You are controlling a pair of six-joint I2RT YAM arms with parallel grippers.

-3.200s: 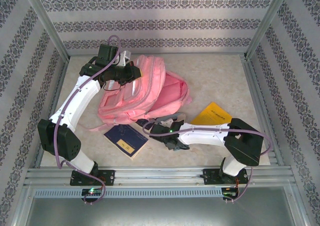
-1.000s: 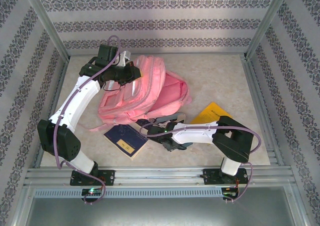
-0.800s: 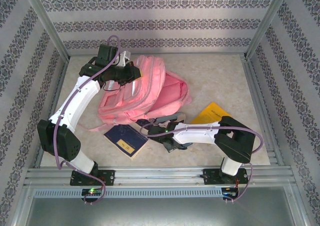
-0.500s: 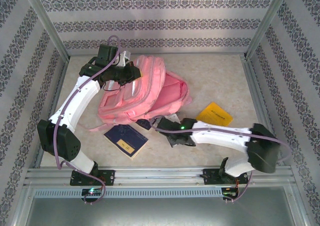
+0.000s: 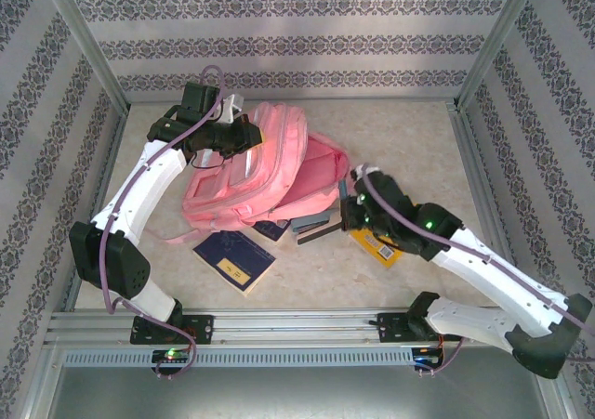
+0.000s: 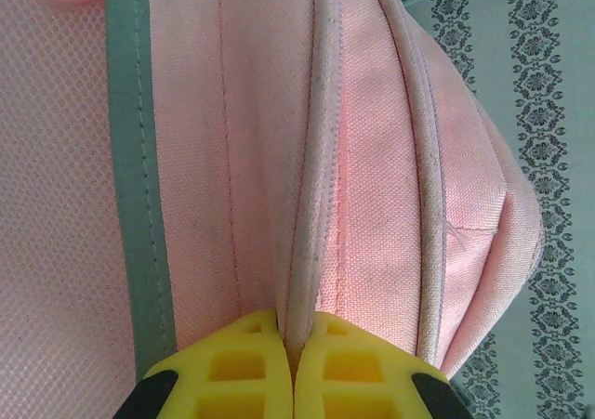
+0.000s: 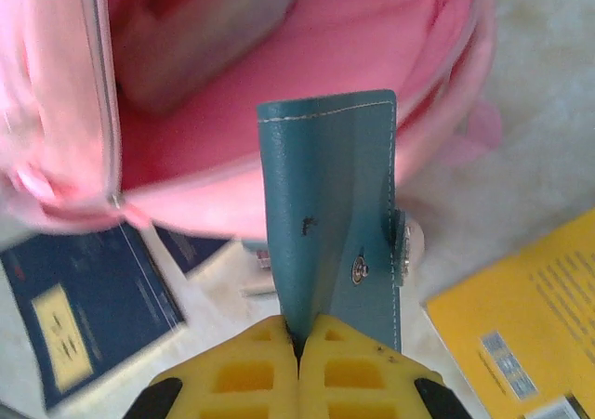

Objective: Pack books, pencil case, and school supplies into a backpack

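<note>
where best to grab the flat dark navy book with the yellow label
Probably its near edge, coming low from the arm-base side: the dark navy book lies flat on the table, and that edge faces bare surface, away from the pink fabric backpack.

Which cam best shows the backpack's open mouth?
Right wrist: looks straight into the backpack, past the teal notebook. Top external: whole outline, mouth seen obliquely. Left wrist: outer seam pinched in the left pincer.
</note>
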